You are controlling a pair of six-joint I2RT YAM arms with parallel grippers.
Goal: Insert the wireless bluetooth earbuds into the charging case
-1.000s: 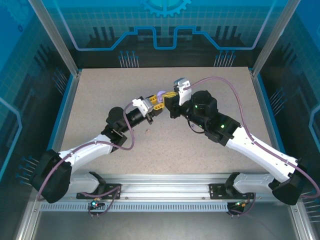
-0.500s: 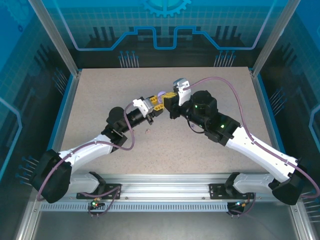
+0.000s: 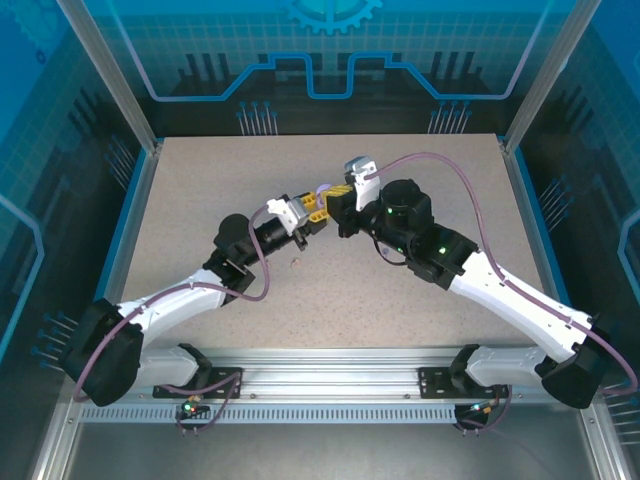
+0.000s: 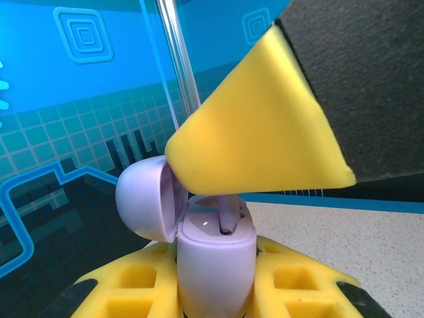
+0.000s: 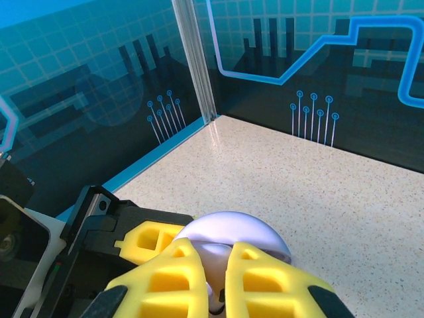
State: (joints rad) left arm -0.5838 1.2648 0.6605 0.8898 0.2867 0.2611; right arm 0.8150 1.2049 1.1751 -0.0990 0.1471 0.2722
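Holding the case: the left gripper (image 3: 313, 207) is clamped on the light purple charging case (image 4: 215, 258), which stands upright between its yellow fingers with its lid (image 4: 146, 199) swung open to one side.
Where: both claws meet in the air above the middle of the table (image 3: 200, 180), somewhat toward its far edge.
Right gripper (image 5: 212, 271): its yellow fingers are pressed almost together, pinching the purple earbud (image 4: 226, 213) from above.
Earbud: its thin stem hangs below the right claw, with the tip just inside a well in the top of the case.
Done: the case is lifted and open, and one bud is lined up and starting into its slot.
Left to do: judging by the stem showing, the bud is not fully seated. Whether the neighbouring well is filled cannot be told.
Also on the table: a tiny pinkish speck (image 3: 297, 263) lies near the left arm, possibly another bud, too small to be sure.
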